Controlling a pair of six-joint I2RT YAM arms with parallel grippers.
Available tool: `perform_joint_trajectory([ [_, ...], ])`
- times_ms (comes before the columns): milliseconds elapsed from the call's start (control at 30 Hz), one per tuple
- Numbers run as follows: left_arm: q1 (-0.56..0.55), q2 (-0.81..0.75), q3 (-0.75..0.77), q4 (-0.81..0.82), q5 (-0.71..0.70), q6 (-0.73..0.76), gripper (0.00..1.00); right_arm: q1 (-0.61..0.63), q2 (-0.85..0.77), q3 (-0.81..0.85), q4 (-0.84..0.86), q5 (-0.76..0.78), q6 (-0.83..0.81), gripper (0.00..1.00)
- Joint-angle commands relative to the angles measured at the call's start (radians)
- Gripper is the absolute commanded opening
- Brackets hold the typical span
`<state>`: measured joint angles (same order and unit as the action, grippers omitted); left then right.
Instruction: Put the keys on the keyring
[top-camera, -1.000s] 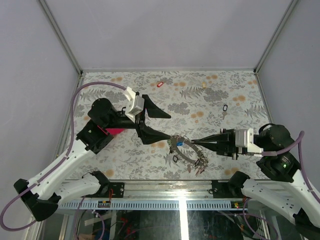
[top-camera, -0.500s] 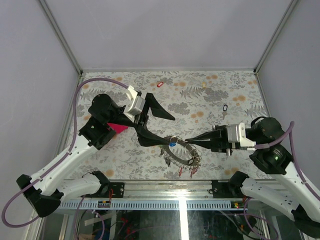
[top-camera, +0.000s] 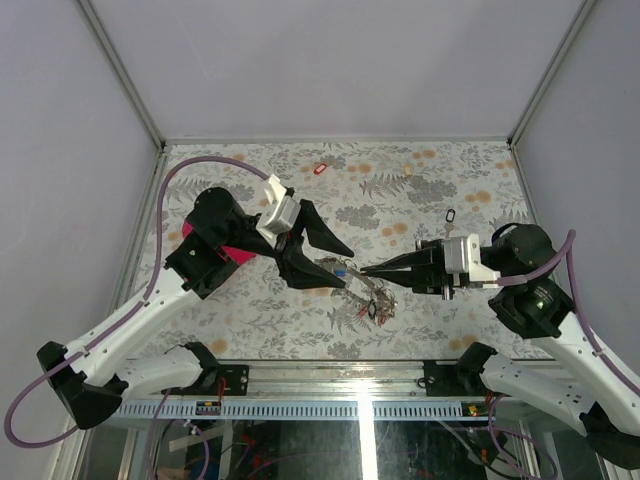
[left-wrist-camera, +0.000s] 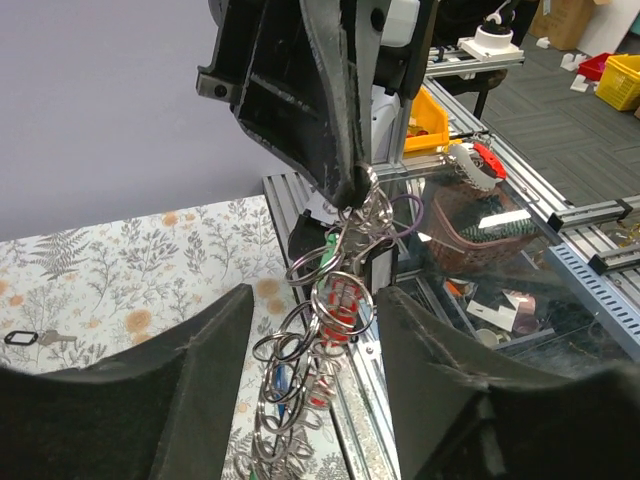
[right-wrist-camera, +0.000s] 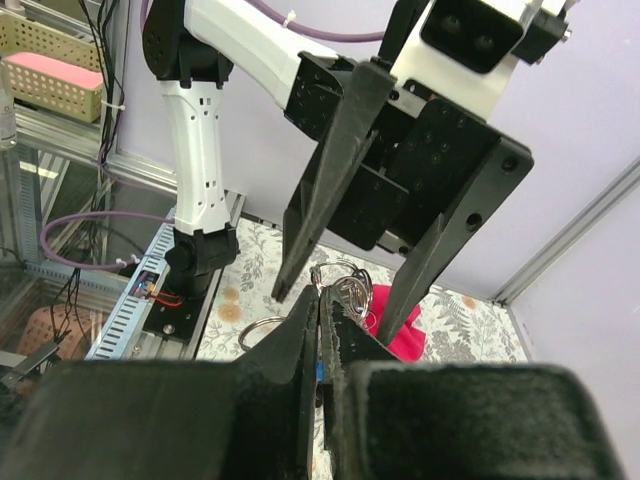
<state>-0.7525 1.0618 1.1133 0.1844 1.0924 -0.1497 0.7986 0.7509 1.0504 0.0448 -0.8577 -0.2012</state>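
One keyring (left-wrist-camera: 330, 295) now lifted — right claw (top-camera: 364, 271) clamped on it, left claw (top-camera: 346, 268) apart.

Left gripper (top-camera: 346, 268) half open — right gripper (top-camera: 366, 270) pinched shut.

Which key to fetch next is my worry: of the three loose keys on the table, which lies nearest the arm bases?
The black-tagged key, on the right of the table; the red-tagged key and the cream-tagged key lie along its far edge.
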Motion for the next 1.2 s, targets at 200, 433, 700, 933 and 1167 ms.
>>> perform_joint_trajectory([
  [200,-0.008,0.022,0.045,-0.033,0.038,0.052,0.25,0.004,-0.003,0.077,0.126,-0.026,0.016,0.00],
  [433,-0.009,0.031,0.073,-0.078,0.068,0.083,0.00,0.004,0.001,0.111,0.047,-0.036,-0.025,0.00],
  [700,-0.008,0.069,0.140,-0.187,0.147,0.138,0.00,0.003,0.002,0.172,-0.123,-0.033,-0.120,0.00],
  [933,-0.008,0.084,0.177,-0.236,0.168,0.156,0.00,0.004,0.002,0.220,-0.267,-0.003,-0.209,0.00],
  [1167,-0.009,0.098,0.213,-0.302,0.186,0.177,0.00,0.004,0.013,0.254,-0.358,0.013,-0.269,0.00],
])
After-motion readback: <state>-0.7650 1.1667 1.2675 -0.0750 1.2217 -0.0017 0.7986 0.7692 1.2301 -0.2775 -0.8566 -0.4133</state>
